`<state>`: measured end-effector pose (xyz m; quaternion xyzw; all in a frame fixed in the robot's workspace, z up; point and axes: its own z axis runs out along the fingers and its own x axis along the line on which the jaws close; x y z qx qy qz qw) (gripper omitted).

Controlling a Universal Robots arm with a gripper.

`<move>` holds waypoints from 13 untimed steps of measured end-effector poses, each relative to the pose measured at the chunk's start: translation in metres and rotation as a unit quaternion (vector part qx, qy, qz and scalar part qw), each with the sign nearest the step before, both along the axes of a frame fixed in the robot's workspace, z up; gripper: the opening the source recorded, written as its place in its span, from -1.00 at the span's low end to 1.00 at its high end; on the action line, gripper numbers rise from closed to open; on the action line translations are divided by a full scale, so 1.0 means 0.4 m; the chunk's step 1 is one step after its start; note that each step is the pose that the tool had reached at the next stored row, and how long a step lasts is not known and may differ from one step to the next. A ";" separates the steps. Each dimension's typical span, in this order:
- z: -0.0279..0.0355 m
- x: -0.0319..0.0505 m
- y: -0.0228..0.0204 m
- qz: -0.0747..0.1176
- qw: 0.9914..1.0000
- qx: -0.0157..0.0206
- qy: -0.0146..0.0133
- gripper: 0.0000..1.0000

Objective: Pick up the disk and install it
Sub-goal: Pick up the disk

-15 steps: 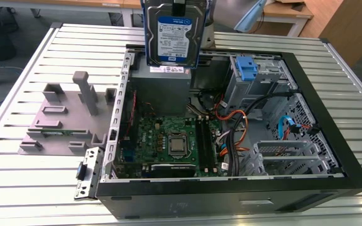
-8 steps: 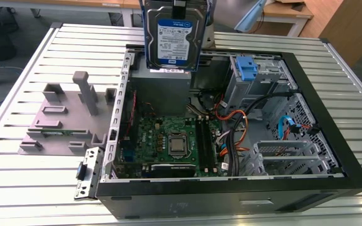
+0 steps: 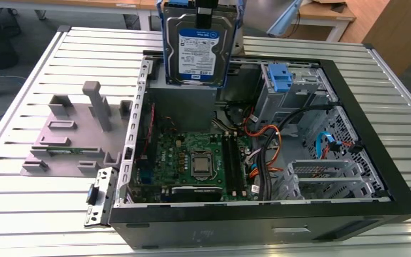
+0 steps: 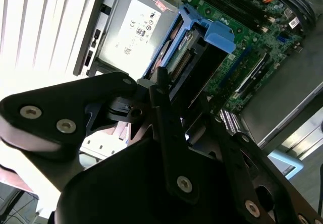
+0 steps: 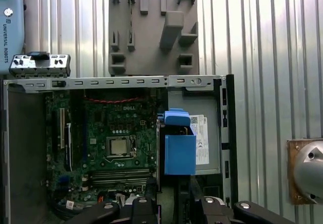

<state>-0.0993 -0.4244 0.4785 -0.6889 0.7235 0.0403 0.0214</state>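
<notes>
The disk [image 3: 202, 51], a silver hard drive with a white-and-blue label in blue carrier rails, hangs upright above the back of the open computer case [image 3: 377, 134]. My gripper [image 3: 205, 16] is shut on it from above, one black finger lying just above the label. In the second wrist view the disk [image 4: 184, 47] shows edge-on between the black fingers [image 4: 159, 90] of the gripper [image 4: 181, 90]. In the first wrist view its blue carrier [image 5: 179, 148] hangs over the grey power-supply box [image 5: 207, 143], with the gripper [image 5: 171, 209] right behind it.
The case holds a green motherboard [image 3: 191, 160], bundled cables [image 3: 269, 144] and a drive cage with a bare blue bracket [image 3: 278, 77]. A grey moulded fixture [image 3: 73, 134] lies on the slatted metal table [image 3: 20, 203] at the exterior view's left, beside a small metal plate [image 3: 98, 195].
</notes>
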 end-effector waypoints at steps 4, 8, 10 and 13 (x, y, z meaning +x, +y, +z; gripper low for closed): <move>-0.001 0.000 -0.013 0.000 1.000 0.000 0.000 -0.30; -0.001 0.000 -0.015 0.000 1.000 0.000 0.000 -0.30; -0.001 0.000 -0.015 0.000 1.000 0.000 0.000 -0.30; -0.001 0.000 -0.015 0.000 1.000 0.000 0.000 -0.30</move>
